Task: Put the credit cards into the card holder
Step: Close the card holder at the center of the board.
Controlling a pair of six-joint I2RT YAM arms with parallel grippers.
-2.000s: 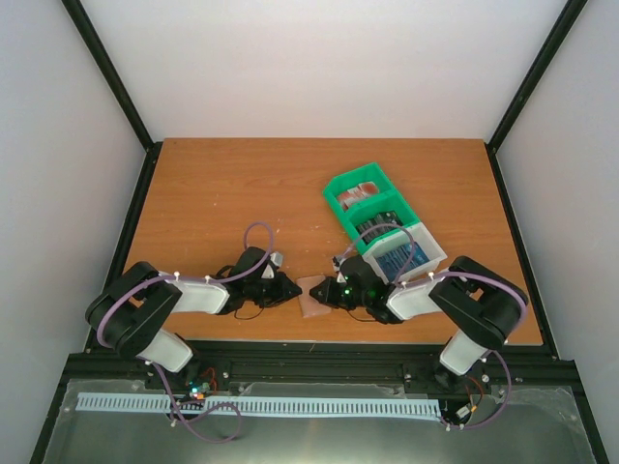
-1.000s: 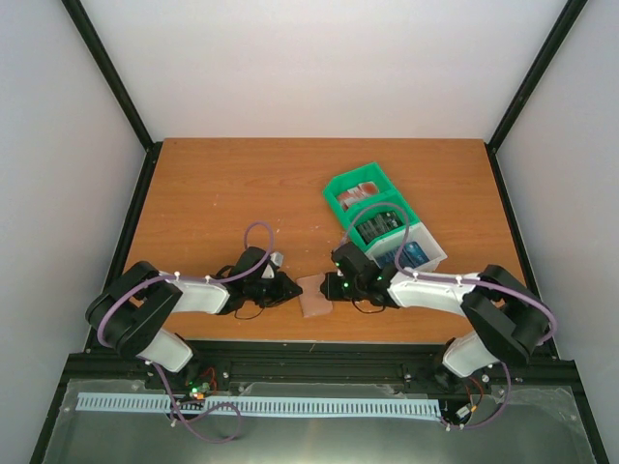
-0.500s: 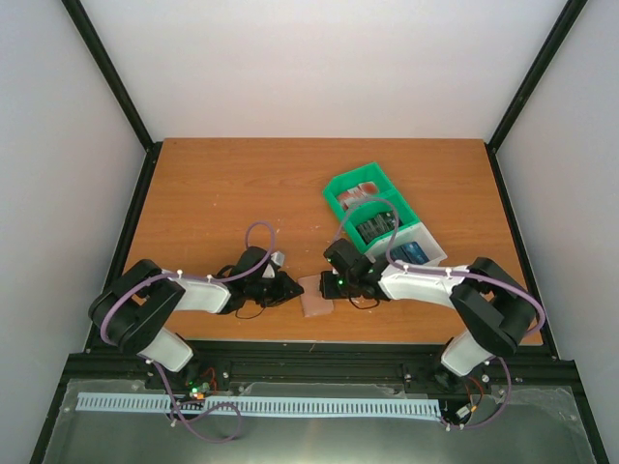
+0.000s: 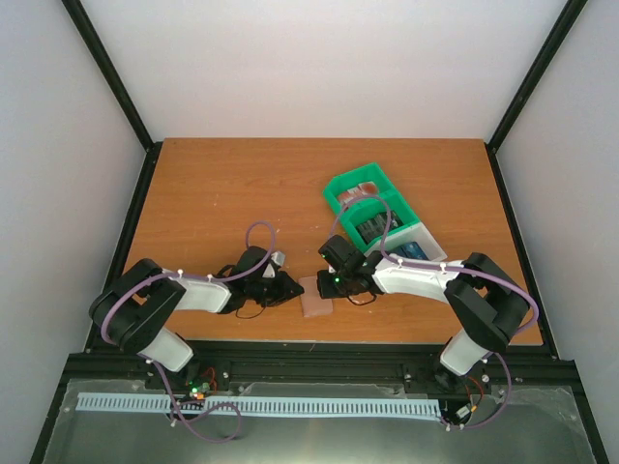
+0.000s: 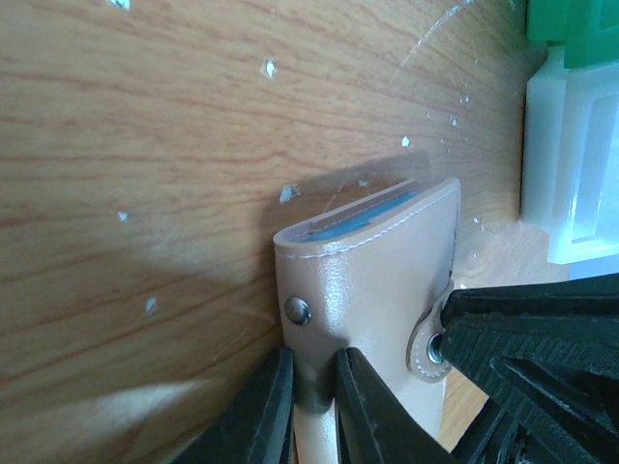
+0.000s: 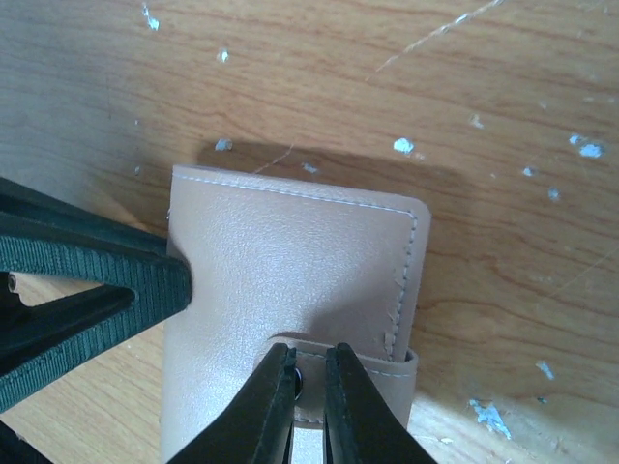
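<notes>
**One holder, pinched from one side**

One tan holder (image 4: pixel 315 295) lies folded at the front of the desk (image 4: pixel 222 193). The left fingers (image 5: pixel 350 387) pinch its edge and the right fingers (image 6: pixel 279 387) are closing at its strap. Near it stands one tray (image 4: pixel 340 186) with three compartments: red cards (image 4: pixel 360 196), dark cards (image 4: pixel 375 224), blue cards (image 4: pixel 411 253). Their print is too small to read.

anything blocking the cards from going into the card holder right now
Yes: the card holder is folded shut, left gripper pinching it and right gripper closing at its strap. The cards sit in the tray.
</notes>
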